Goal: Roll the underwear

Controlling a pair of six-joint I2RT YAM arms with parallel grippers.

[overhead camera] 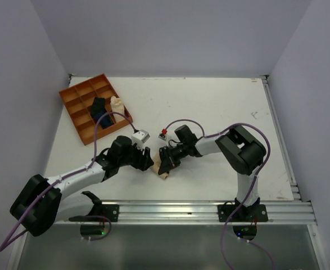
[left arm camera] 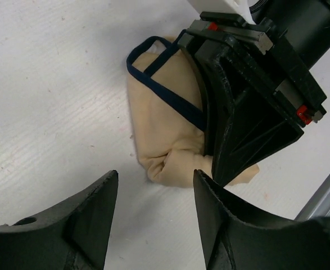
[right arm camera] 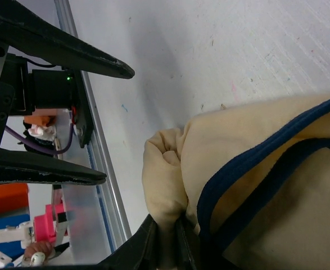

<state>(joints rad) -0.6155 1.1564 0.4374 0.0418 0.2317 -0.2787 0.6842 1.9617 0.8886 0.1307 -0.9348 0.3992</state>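
The underwear [overhead camera: 163, 175], a beige cloth with a dark edge band, lies bunched and partly rolled on the table [overhead camera: 221, 107], towards the near edge and between the two grippers. One end is tucked into a tight fold; the band stands up in a loose loop at the other end.

The right gripper [overhead camera: 167, 164] has its jaws pressed together on a fold of the cloth, seen at the bottom of the right wrist view [right arm camera: 166, 247]. The left gripper [left arm camera: 153, 181] has its jaws spread and hangs just beside the tucked end, apart from the cloth.

Likely faults:
- The roll may spring open if the right pinch slackens before the left jaws take hold, since the cloth is soft and only one fold is held.
- The loose loop of band may catch on a finger and pull the roll apart.
- The two grippers are very near each other, so a closing move by the left one could strike the right fingers.

A metal rail [overhead camera: 209, 209] runs along the near edge, near the cloth, and leaves little room on that side. Bare table lies open towards the far side and the right. The orange tray [overhead camera: 75, 125] sits well apart at the far left.
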